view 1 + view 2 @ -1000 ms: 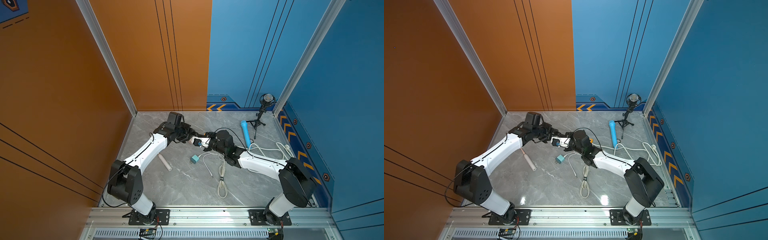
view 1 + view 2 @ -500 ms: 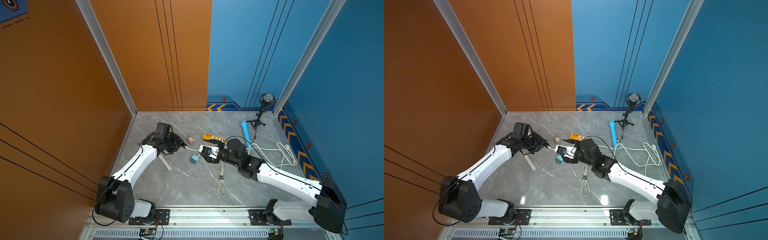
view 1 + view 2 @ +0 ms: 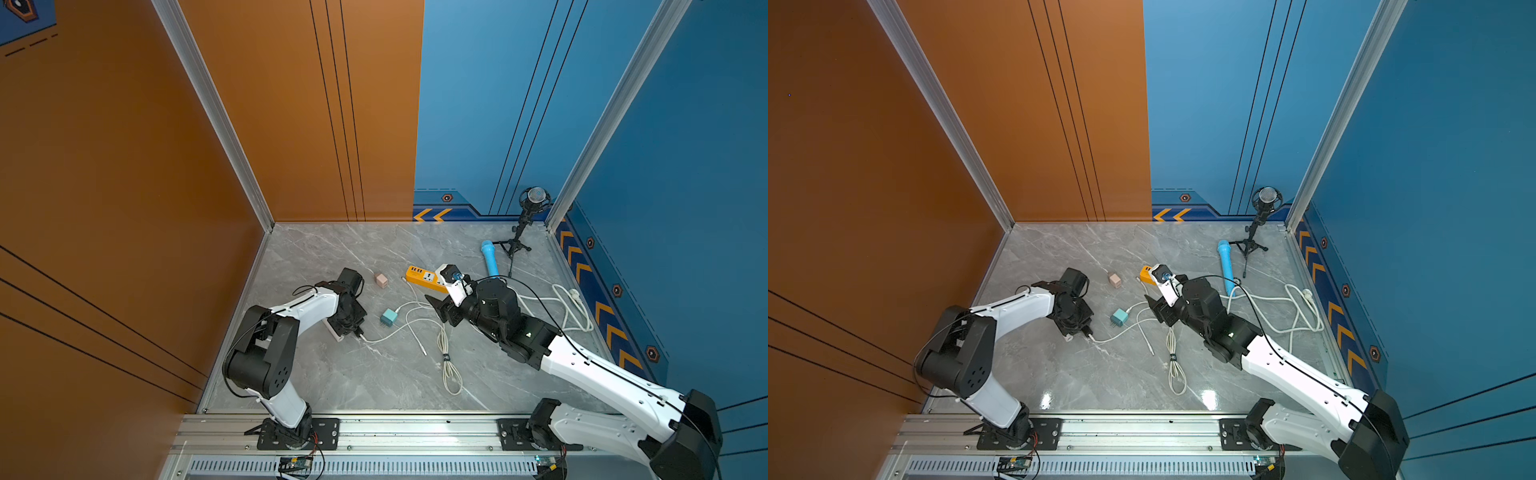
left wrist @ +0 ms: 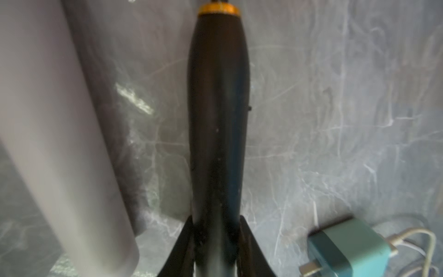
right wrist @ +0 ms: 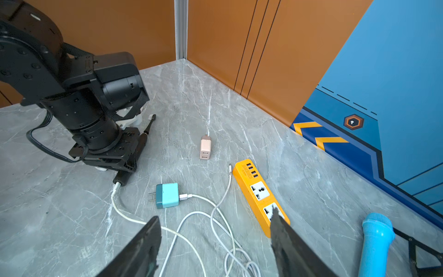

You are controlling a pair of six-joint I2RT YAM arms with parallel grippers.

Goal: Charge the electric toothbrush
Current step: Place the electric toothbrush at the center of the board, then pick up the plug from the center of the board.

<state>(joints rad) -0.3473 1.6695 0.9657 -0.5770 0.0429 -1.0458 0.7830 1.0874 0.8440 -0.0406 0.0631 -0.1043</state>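
Black, the electric toothbrush [image 4: 217, 120] lies low along the bench [image 5: 191, 96], clamped in the left claw [image 4: 217, 242], bristles toward the orange wall [image 5: 215, 36], base toward the teal adapter [image 5: 167, 195]. Its charging cable [image 5: 116, 187] is already seated. The adapter lies unplugged, 2 prongs bare, near the orange power strip [image 5: 259, 191]; plugging in looks left to do. The right claw [image 5: 214, 215] gapes, empty.

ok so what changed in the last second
The right hand opened, apparently letting go of the cable, and drew back toward its base. The left hand, shut on the toothbrush, carried it out of the middle and down to the table, cable plugged into its end. Teal charger, strip and mic stayed put.
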